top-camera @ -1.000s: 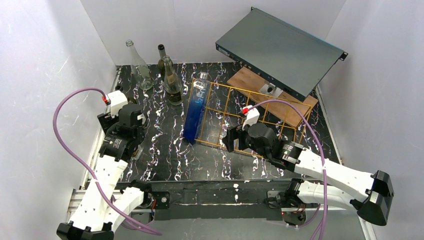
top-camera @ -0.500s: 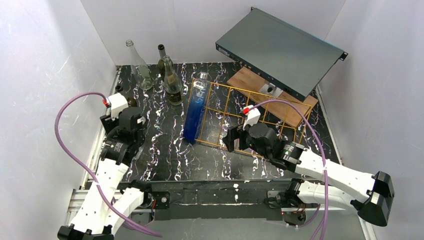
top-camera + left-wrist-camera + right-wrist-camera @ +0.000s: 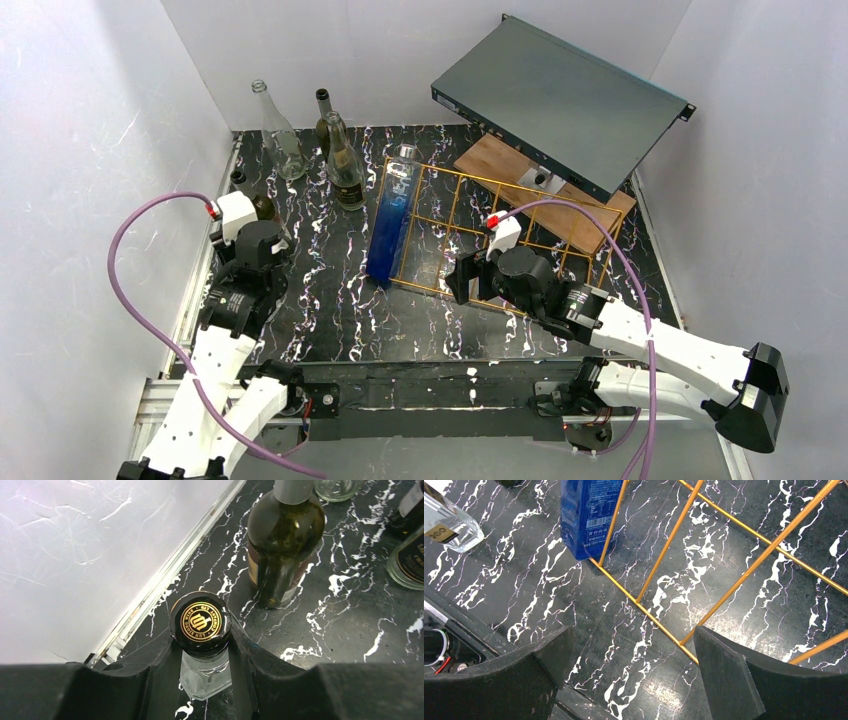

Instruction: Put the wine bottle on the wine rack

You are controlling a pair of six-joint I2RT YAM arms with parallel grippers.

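L gripper has edged down left edge of table, jaws now flanking capped wine bottle, clamp unclear; R gripper wide open, empty; lift next.

We look onto a black table veined with white (a marble look). Plain white walls close it in: one behind it and one on either side. Even light gives its top a soft shine.
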